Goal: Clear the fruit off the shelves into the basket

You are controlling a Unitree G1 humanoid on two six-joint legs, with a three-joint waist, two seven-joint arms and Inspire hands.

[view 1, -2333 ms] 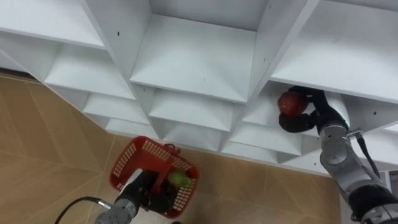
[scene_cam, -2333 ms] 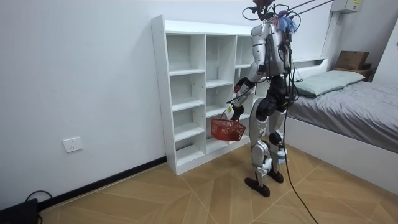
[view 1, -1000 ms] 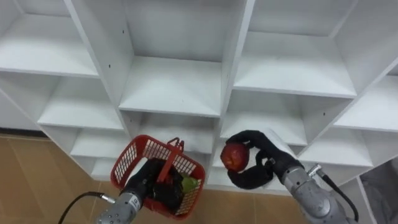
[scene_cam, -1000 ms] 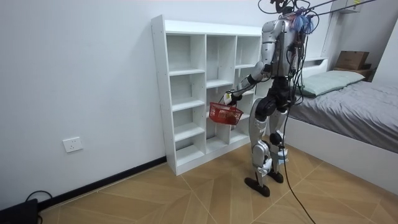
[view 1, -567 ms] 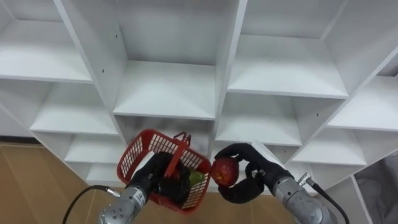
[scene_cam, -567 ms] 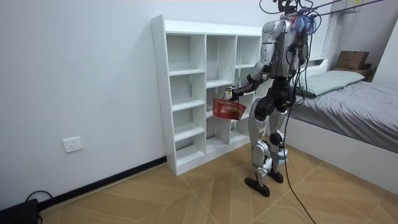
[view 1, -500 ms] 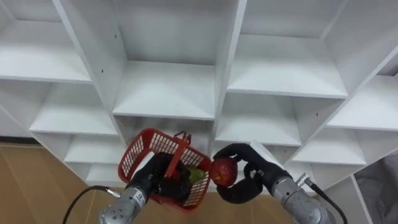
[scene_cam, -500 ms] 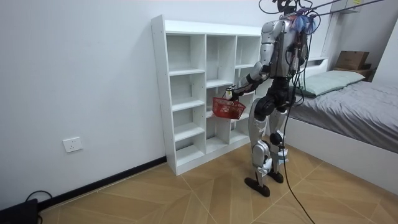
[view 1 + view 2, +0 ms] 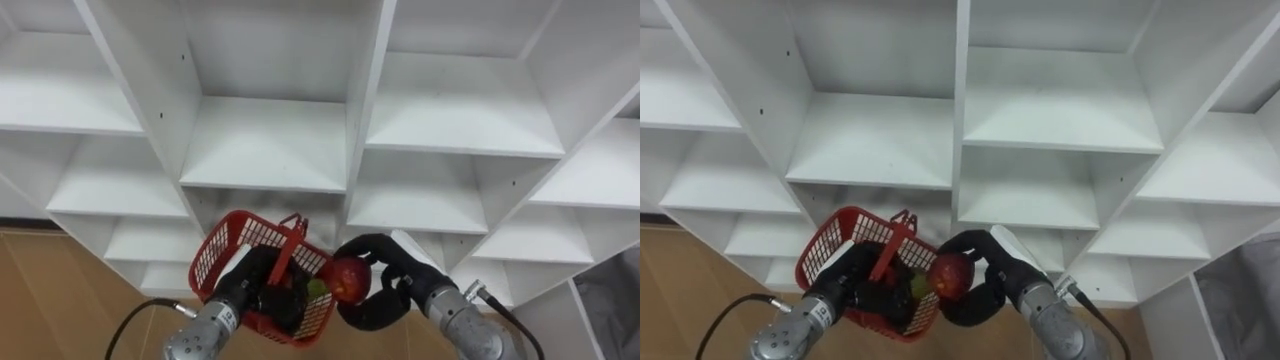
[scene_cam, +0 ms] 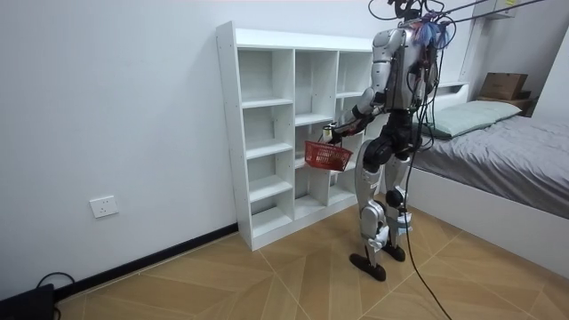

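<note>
**Apple at basket rim, in right hand**

Left eye view: we find the right hand (image 9: 380,300) curled round the red apple (image 9: 347,278), at the right rim of the tilted basket (image 9: 225,250). The apple is round, and we cannot tell which way its stem points. The left hand (image 9: 262,290) grips the basket handle. A green fruit (image 9: 316,290) lies inside.

Right eye view: the open-fronted closet (image 9: 875,140) rises just behind.

Room view: the robot stands facing the closet, with the bed (image 10: 498,142) behind it.

Bedroom at home: grey bed (image 10: 498,147) on the room view's right, white cubby shelf unit (image 10: 293,124) against wall, herringbone wood floor (image 10: 293,280).
</note>
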